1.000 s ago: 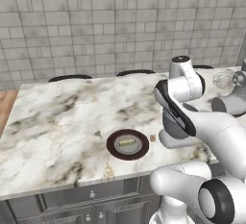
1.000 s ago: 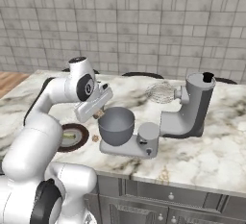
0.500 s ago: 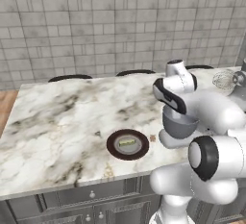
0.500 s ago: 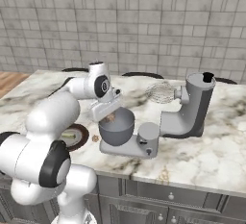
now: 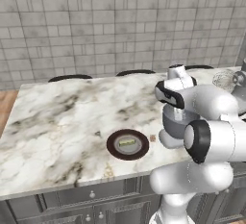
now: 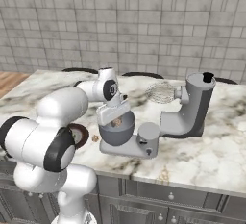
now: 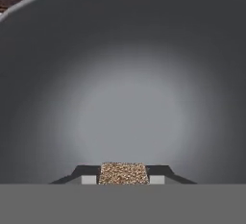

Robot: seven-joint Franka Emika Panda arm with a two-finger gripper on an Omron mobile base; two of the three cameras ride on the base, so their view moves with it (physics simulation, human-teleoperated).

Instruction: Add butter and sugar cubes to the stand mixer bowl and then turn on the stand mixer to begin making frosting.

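Note:
My gripper [image 7: 123, 179] hangs just inside the stand mixer bowl [image 7: 129, 79], shut on a speckled tan sugar cube [image 7: 123, 173] that sits between its tips. From the right base view the hand [image 6: 113, 113] reaches down over the grey bowl [image 6: 116, 130], which stands on the stand mixer [image 6: 192, 107] base. A second sugar cube [image 5: 152, 138] lies on the counter beside the dark plate [image 5: 111, 146]. The pale-yellow butter [image 5: 127, 143] rests on that plate. The bowl's grey floor under the held cube is bare.
The mixer's head is tilted back, with its wire whisk [image 6: 161, 93] raised above and behind the bowl. The marble counter [image 5: 57, 117] stretches wide to the left of the plate. Dark stool tops [image 5: 69, 78] line the counter's far edge below a tiled wall.
The arm has swung right from beside the rim to over the mixer bowl, and the hand has gone down into the bowl with the cube.

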